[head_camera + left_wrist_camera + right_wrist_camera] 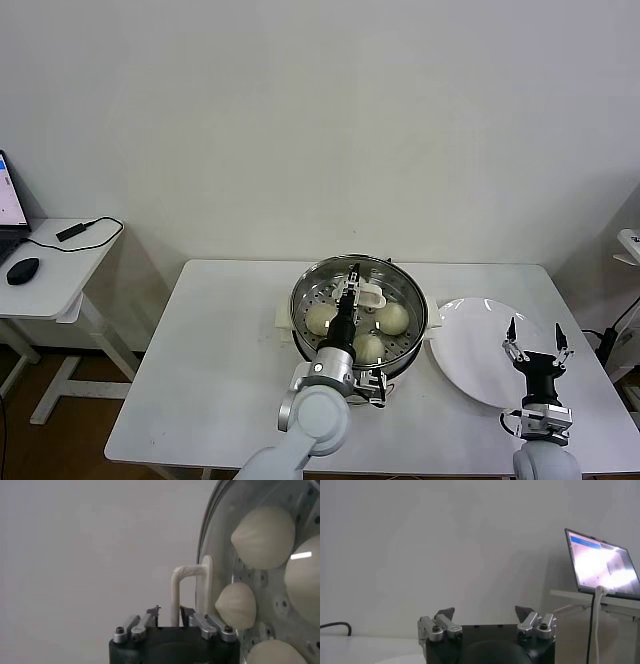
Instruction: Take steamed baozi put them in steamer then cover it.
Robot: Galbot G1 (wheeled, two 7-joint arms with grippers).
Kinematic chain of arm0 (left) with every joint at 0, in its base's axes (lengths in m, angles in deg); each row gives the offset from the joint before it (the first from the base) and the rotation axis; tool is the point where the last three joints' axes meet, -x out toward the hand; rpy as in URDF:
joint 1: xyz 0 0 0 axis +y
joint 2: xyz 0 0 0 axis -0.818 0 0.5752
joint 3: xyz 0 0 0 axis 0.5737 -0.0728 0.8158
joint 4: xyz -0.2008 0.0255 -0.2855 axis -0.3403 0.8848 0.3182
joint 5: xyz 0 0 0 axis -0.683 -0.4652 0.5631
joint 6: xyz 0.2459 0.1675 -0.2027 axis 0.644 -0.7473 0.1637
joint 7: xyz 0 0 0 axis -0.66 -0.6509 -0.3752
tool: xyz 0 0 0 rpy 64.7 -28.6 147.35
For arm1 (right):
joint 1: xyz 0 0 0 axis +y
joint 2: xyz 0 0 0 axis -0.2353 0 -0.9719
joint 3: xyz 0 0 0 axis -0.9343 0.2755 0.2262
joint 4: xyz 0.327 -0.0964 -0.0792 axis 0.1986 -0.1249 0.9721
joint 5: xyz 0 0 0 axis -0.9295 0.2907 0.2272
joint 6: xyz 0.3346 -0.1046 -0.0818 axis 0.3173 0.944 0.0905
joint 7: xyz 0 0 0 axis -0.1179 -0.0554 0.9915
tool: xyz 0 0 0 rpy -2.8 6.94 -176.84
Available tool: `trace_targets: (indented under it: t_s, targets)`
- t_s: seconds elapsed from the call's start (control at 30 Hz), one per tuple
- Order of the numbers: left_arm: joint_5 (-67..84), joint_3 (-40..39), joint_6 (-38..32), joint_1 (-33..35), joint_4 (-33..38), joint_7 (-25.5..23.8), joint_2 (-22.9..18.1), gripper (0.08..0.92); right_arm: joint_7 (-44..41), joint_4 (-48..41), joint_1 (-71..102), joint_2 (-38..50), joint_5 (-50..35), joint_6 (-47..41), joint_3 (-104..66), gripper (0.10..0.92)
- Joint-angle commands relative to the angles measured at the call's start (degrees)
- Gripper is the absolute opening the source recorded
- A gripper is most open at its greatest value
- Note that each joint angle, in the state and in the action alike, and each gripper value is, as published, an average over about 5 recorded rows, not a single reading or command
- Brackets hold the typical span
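Sitting mid-bench (220,330), the steamer (305,290) stands upright, mouth up, under a flat glass lid (220,540). Through the glass show four steamed baozi (264,536) on the perforated tray, domes up. The lid's white handle (176,592) stands between the left pincer's (170,614) fingers, which are slightly parted. The right pincer (535,335) hovers spread over the white plate (470,350) just beside the steamer. No writing is readable.

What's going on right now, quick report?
Left tool open around lid handle, lid on steamer. Buns inside. Right tool open, idle over plate. Nothing blocking.
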Motion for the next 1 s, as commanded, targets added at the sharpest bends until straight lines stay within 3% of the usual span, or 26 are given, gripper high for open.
trace_targets:
  t_s: [0.03, 0.27, 0.63, 0.73, 0.83, 0.93, 1.0]
  targets:
    - [0.05, -0.37, -0.32, 1.05, 2.92, -0.23, 0.88, 0.55, -0.16, -0.16, -0.12, -0.08, 0.1, 0.12, 0.01, 0.823]
    - [1.1, -1.47, -0.53, 3.58, 8.75, -0.32, 3.77, 0.726, -0.3, -0.18, -0.56, -0.27, 0.34, 0.15, 0.16, 0.823]
    - [11.73, 3.51, -0.93, 9.82, 23.51, -0.16, 13.44, 0.822, -1.64, 0.46, -0.19, 0.32, -0.73, -0.48, 0.13, 0.823]
    - [20.31, 9.07, -1.81, 11.72, 25.8, 3.46, 15.18, 0.823, -3.76, 1.67, 0.76, 1.03, -3.59, -1.63, 0.58, 0.823]
    - [35.27, 16.72, -4.77, 13.06, 25.2, 11.68, 14.95, 0.823, -5.12, 3.49, 2.03, 1.71, -6.73, -3.16, 1.3, 0.823]
    - [54.57, 25.07, -10.99, 13.99, 21.25, 20.37, 13.46, 0.823, -5.77, 4.6, 3.09, 2.03, -8.3, -4.26, 1.67, 0.823]
    - [66.08, 29.93, -17.01, 14.96, 17.53, 22.57, 12.76, 0.823, -6.64, 5.22, 3.78, 2.05, -9.09, -5.0, 1.54, 0.823]
